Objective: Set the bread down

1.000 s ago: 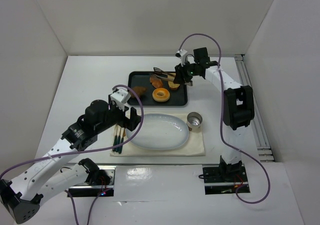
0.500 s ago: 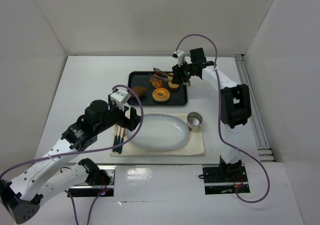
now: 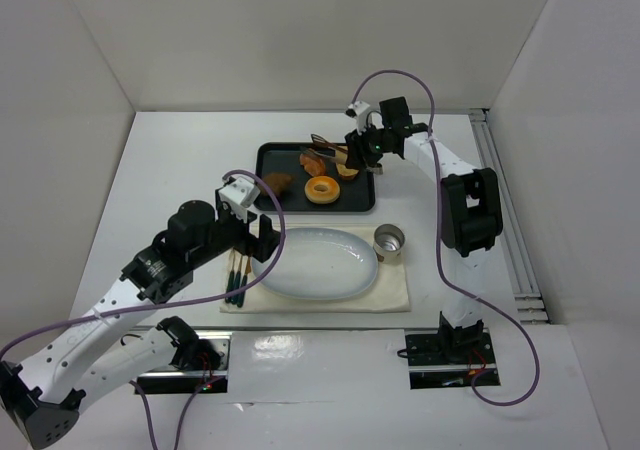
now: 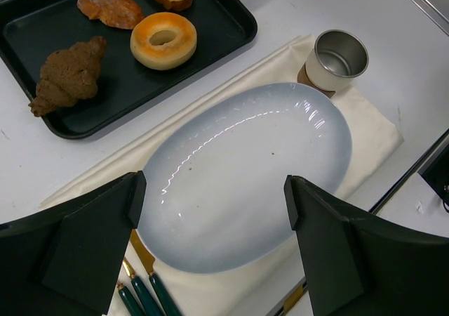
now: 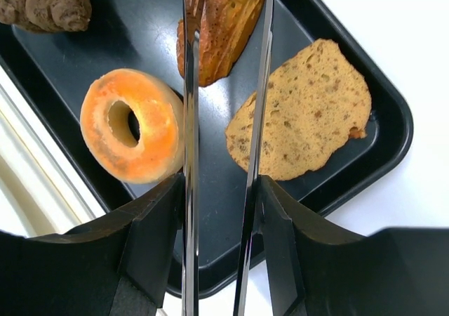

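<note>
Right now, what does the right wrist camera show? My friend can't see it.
Thin metal tongs straddle the reddish-brown bread on a black tray. A ring donut lies left, a tan slice right, a dark lumpy pastry top left.

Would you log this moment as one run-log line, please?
right gripper: holding tongs, tips straddling bread on tray | left gripper: open above plate

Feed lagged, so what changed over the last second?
Right tool slid slightly left over the tray; its tongs sit either side of the bread. Nothing newly taken or released. Left tool and plate stayed put.
</note>
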Controlling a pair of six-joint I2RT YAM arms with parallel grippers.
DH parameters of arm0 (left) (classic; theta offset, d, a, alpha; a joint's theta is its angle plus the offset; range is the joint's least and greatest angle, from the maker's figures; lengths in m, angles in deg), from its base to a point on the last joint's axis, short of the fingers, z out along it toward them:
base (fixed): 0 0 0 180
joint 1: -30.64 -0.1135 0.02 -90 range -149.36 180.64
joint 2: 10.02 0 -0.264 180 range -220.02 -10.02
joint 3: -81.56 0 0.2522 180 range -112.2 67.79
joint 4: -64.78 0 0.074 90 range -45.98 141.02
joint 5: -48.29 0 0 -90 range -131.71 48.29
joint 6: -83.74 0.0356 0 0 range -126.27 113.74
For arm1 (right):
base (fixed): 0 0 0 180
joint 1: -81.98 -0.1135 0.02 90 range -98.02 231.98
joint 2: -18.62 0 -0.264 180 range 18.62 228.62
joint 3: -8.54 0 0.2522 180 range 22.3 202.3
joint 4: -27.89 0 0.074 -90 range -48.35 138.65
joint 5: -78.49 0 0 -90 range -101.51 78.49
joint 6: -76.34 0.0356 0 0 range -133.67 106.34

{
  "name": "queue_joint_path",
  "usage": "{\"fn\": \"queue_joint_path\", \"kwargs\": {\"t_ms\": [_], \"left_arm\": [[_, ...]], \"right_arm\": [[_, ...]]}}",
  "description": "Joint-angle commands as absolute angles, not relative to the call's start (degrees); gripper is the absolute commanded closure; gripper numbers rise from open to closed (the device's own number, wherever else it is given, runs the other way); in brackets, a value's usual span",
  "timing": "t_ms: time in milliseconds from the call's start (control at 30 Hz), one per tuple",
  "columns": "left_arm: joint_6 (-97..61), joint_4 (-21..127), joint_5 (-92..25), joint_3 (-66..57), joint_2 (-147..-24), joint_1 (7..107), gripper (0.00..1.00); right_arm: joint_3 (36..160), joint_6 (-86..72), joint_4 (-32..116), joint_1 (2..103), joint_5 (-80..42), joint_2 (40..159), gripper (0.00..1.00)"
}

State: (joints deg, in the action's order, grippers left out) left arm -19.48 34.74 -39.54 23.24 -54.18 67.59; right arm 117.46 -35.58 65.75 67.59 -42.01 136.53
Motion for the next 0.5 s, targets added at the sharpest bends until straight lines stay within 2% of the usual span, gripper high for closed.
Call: {"fn": "queue_joint_path", "kwargs": {"t_ms": [0, 467], "left_arm": [[-18.0, 37.0, -39.4, 23.5, -53.2, 67.7, 0.00], [-18.0, 37.5, -39.4, 23.5, -52.6, 67.7, 0.00]], "right_arm": [[117.1, -34.6, 67.3, 67.1, -41.3, 137.0, 0.46], [116.6, -32.8, 72.4, 67.1, -43.8, 137.0, 0.45]]}}
